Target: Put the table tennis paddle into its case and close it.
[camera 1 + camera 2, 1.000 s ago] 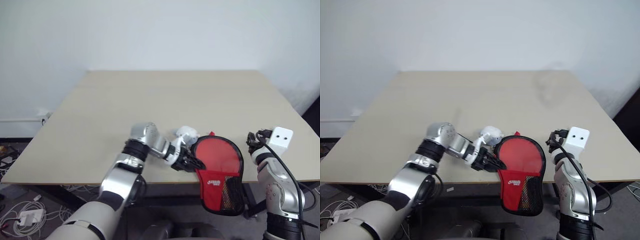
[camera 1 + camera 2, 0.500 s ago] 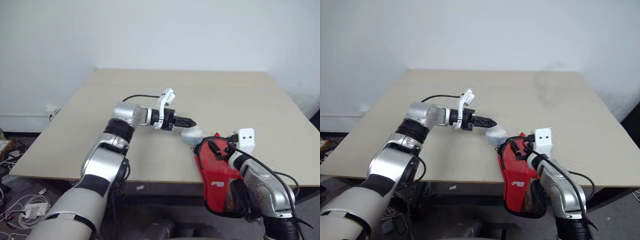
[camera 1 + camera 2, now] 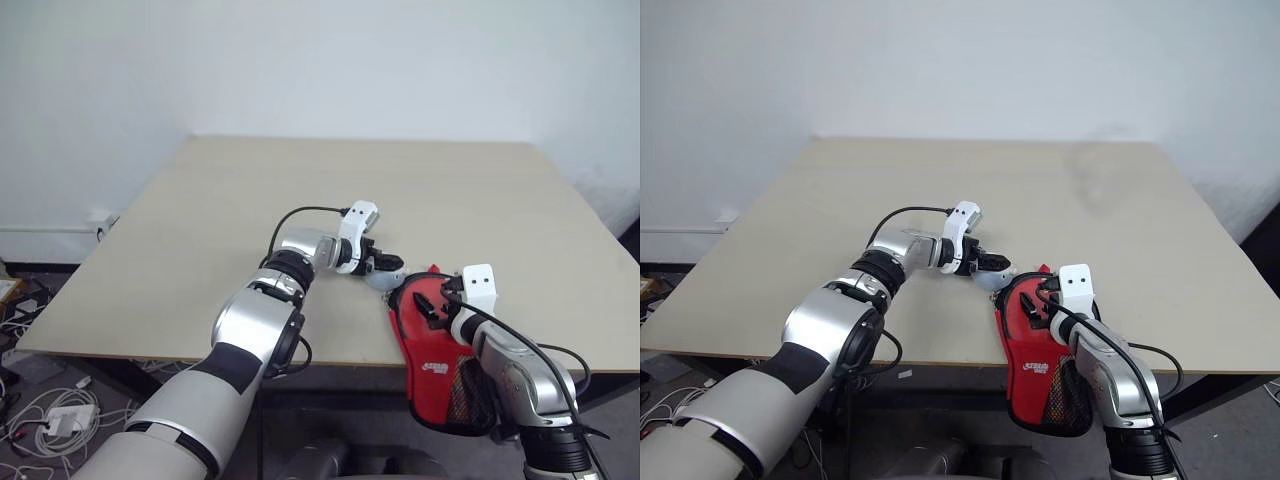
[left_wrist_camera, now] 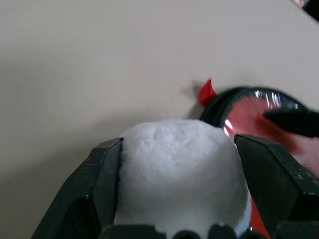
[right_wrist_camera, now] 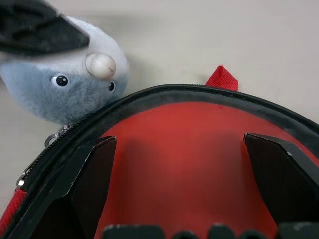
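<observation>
The red case [image 3: 432, 366], with its black edge and mesh pocket, lies at the table's front edge, its lower part hanging over. Inside the black zip rim [image 5: 149, 97] is a smooth red round surface [image 5: 189, 149]; I cannot tell whether it is the table tennis paddle's face or the case's cloth, and no handle shows. My right gripper [image 5: 184, 164] hovers open just over that surface. My left gripper [image 4: 178, 142] is open, one finger on each side of a grey-white plush toy [image 3: 386, 278] that sits against the case's far left rim.
A red pull tab [image 5: 222, 78] sticks out at the case's far end. The beige table [image 3: 300, 190] stretches bare behind and to both sides. Its front edge runs right under the case. Cables and a plug strip lie on the floor at the left.
My left gripper has rolled, closed in on the plush toy and opened around it. My right gripper came in from the right over the case and opened, then held still.
</observation>
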You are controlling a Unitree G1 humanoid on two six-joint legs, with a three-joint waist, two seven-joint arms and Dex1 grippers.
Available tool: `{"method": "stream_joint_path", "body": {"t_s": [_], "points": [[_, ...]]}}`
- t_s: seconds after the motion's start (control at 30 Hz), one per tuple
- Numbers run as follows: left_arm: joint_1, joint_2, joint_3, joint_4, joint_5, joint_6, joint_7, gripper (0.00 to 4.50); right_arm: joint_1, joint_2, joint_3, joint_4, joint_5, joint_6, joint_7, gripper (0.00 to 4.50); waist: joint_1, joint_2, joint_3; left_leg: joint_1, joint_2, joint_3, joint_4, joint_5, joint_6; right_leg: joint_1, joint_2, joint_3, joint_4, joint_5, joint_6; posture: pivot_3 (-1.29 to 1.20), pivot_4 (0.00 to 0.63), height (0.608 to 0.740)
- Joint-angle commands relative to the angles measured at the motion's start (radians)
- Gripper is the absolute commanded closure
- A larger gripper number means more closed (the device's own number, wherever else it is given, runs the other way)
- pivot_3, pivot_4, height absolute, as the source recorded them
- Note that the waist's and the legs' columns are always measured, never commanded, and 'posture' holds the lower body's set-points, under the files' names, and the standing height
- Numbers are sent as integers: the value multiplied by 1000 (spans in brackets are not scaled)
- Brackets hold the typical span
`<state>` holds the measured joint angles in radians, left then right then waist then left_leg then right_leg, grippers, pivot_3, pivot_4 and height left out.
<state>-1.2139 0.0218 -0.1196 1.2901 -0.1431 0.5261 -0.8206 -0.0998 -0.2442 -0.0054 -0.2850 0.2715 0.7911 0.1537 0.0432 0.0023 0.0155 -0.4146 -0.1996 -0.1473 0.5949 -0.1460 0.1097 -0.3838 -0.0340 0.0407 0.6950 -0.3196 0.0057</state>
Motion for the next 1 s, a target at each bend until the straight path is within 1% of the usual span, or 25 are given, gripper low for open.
{"method": "stream_joint_path", "body": {"t_s": [0.03, 0.2, 0.3, 0.37, 0.4, 0.47, 0.57, 0.67, 0.73, 0.8, 0.87, 0.9, 1.0], "points": [[-7, -1, -13, -6, 51, 26, -36, 32, 2, 6, -11, -34, -6, 5, -7, 0, 0, 0, 0, 0, 0, 0, 0, 0, 0, 0, 0, 0, 0, 0, 0, 0, 0, 740], [18, 0, -31, -2, 108, 36, -50, 32, 7, 7, -8, -30, -9, 14, -10, 0, 0, -1, 0, 0, 0, 0, 1, 0, 0, 0, 0, 0, 0, 0, 0, 0, 0, 740], [41, -15, -39, 1, 145, 22, -8, 32, -6, 4, -14, -17, -11, 18, -13, 0, 1, -1, -1, 0, 0, 0, 1, 0, 0, 1, 0, -1, 0, 0, 0, 0, 0, 740], [49, -22, -22, -3, 148, 1, 8, 32, -9, 3, -16, -15, -15, 17, -16, 0, 1, -1, -1, 1, 0, 0, 1, 0, 0, 1, 0, -1, 0, 0, 0, 0, 0, 740], [50, -28, 6, -2, 133, -6, 46, 194, -11, 3, -18, -12, -18, 17, -18, 0, 1, -1, -1, 1, 0, 0, 1, 0, 1, 2, 0, -1, 0, 0, 0, 0, 0, 740], [49, -34, 38, 2, 119, -10, 71, 601, -12, 3, -20, -10, -22, 20, -21, 0, 1, -1, -1, 1, 0, -1, 2, -1, 1, 2, 0, -1, 0, 0, 0, 0, 0, 740], [46, -47, 68, 0, 114, -33, 87, 1624, -6, -9, 0, -13, -23, 44, -5, 0, 1, -1, -1, 1, 0, 0, 2, -1, 1, 2, 0, -1, 0, 0, 0, 0, 0, 740], [37, -60, 93, -3, 112, -48, 101, 2557, -1, -8, 5, -16, -4, 100, 9, 0, 1, -2, -1, 1, 0, -1, 3, -1, 1, 3, 0, -2, 0, 0, 1, 0, 0, 740], [28, -70, 101, -3, 116, -63, 119, 3089, 3, -18, 22, -9, 2, 156, 25, 0, 1, -2, -2, 1, 0, -1, 3, -1, 2, 3, 0, -2, 0, 1, 1, 0, 0, 740], [14, -79, 116, -5, 108, -78, 130, 3519, 9, -27, 40, 14, -2, 221, 33, 0, 2, -4, -3, 2, 0, -1, 3, -3, 4, 4, 0, -2, 0, 1, 1, 0, 0, 740], [-3, -88, 134, -5, 100, -81, 137, 3807, 13, -33, 54, 33, -1, 270, 43, 0, 2, -7, -4, 3, 0, -1, 4, -4, 6, 5, 0, -2, 0, 1, 1, 0, 0, 740], [-10, -92, 143, -4, 99, -83, 141, 3879, 16, -31, 56, 33, 8, 290, 54, 0, 2, -9, -6, 3, 0, -1, 4, -4, 6, 6, 0, -3, 0, 1, 1, 0, 0, 740], [-22, -103, 155, -2, 106, -101, 148, 3944, 22, -21, 65, 14, 29, 338, 76, 0, 0, -14, -9, 4, 0, -2, 4, -4, 7, 6, 0, -3, 0, 1, 2, 0, 0, 740]]}}
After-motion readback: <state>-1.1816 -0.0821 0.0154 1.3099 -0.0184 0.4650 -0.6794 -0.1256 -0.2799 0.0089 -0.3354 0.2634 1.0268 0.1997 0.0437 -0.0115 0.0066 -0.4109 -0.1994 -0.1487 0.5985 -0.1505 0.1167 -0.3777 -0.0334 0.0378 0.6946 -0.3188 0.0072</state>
